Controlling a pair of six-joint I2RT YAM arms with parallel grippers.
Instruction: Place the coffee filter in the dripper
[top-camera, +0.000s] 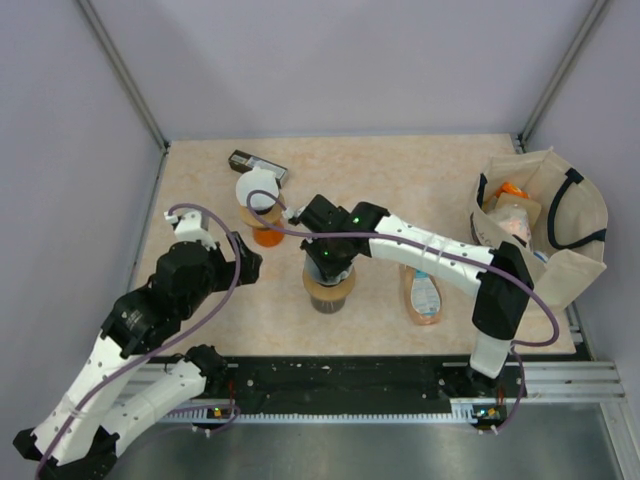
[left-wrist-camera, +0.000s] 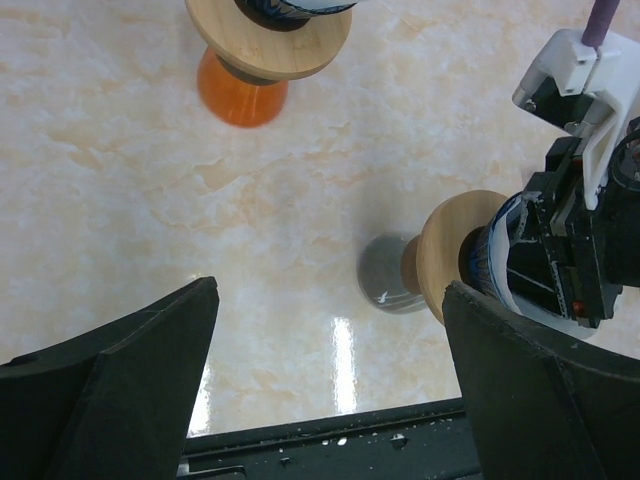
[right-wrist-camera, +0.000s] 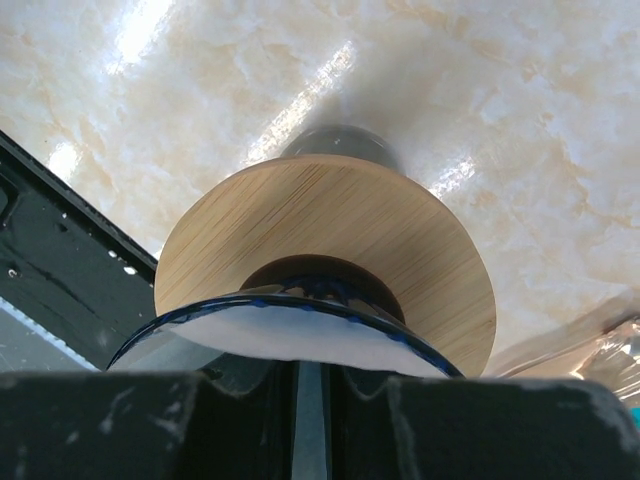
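Observation:
A blue-rimmed dripper with a wooden collar (right-wrist-camera: 330, 230) stands on a dark grey cup (left-wrist-camera: 385, 275) at the table's middle (top-camera: 329, 288). A white coffee filter (right-wrist-camera: 300, 335) lies inside its rim. My right gripper (right-wrist-camera: 310, 400) is at the dripper's mouth from above (top-camera: 328, 262), jaws almost together with a thin pale strip between them. My left gripper (left-wrist-camera: 328, 290) is open and empty, well above the table to the left of the dripper (top-camera: 248, 262).
A second wooden-collared dripper (top-camera: 262, 200) with a white filter sits on an orange cup (top-camera: 267, 236) at the back left. A black box (top-camera: 258, 163) lies behind it. A clear pouch (top-camera: 423, 292) and a canvas tote bag (top-camera: 545, 225) are to the right.

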